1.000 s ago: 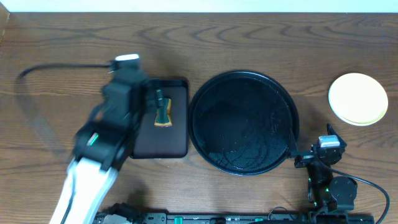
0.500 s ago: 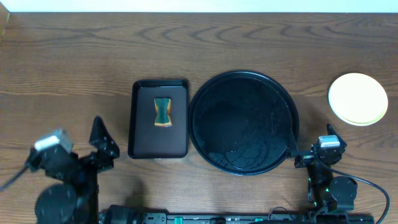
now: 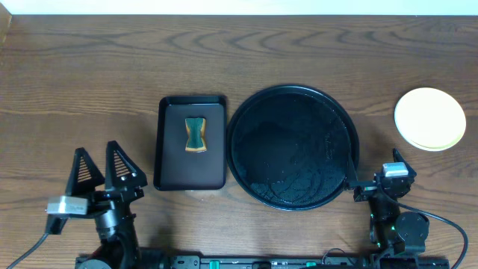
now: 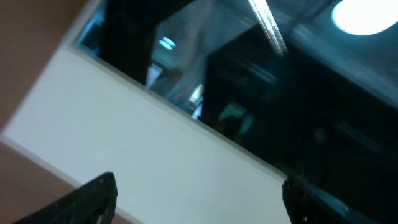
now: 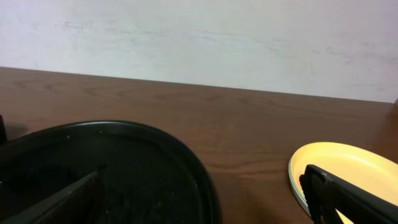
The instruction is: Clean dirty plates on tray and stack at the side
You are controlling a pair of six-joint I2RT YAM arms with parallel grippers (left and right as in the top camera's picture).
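Pale yellow plate [image 3: 429, 118] lies off the round black tray [image 3: 291, 149]; both sets of fingers are spread wide and grip nothing.
The plate rests on the table [image 3: 75, 75] right of the tray, well apart, with a bluish rim showing under it in the right wrist view. A small rectangular tray [image 3: 168, 172] carrying a sponge [image 3: 196, 134] sits just beside the round tray's left rim. The left fingers [image 3: 119, 168] stand lower left of it, and the right fingers [image 5: 348, 199] are at its lower right rim.
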